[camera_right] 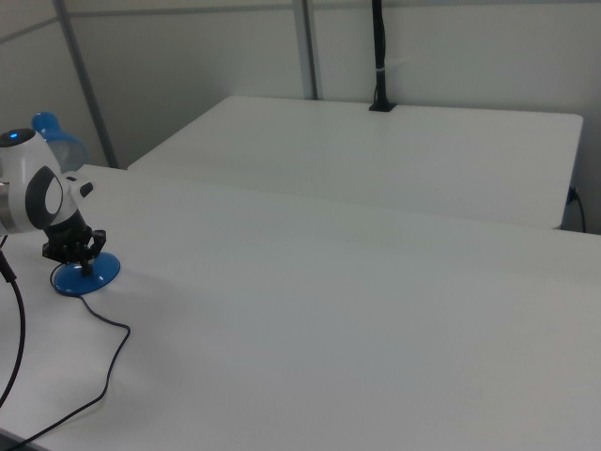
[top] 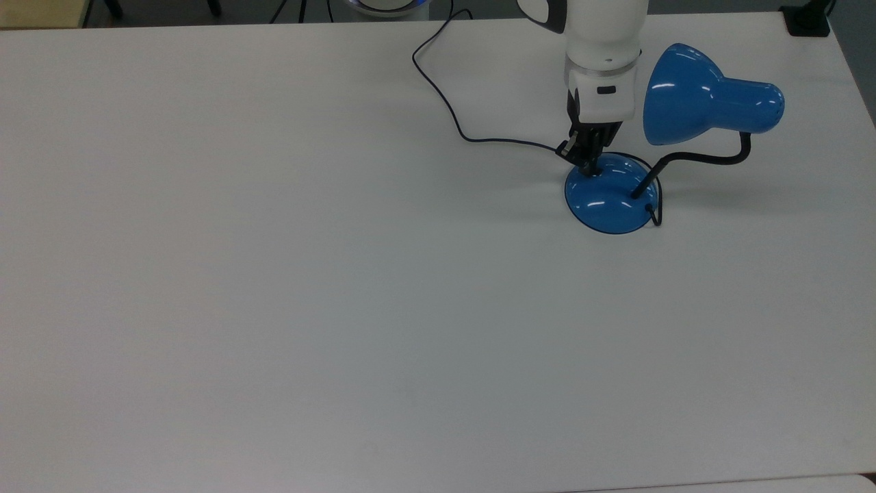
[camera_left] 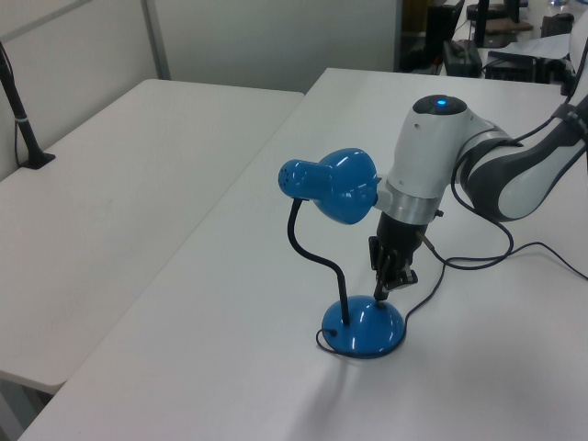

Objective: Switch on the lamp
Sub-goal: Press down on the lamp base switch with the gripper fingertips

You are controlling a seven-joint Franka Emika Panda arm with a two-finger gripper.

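Glossy blue lamp (top: pixel 684 96), light and likely slippery; press the base (top: pixel 609 202), no gripping needed. Tool (top: pixel 587 163) rests on the base; it is fully shut

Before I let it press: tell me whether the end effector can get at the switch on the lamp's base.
Probably yes. The end effector is already down at the base, right where the switch sits, with nothing between them; the shade and gooseneck stand off to the top view's right.
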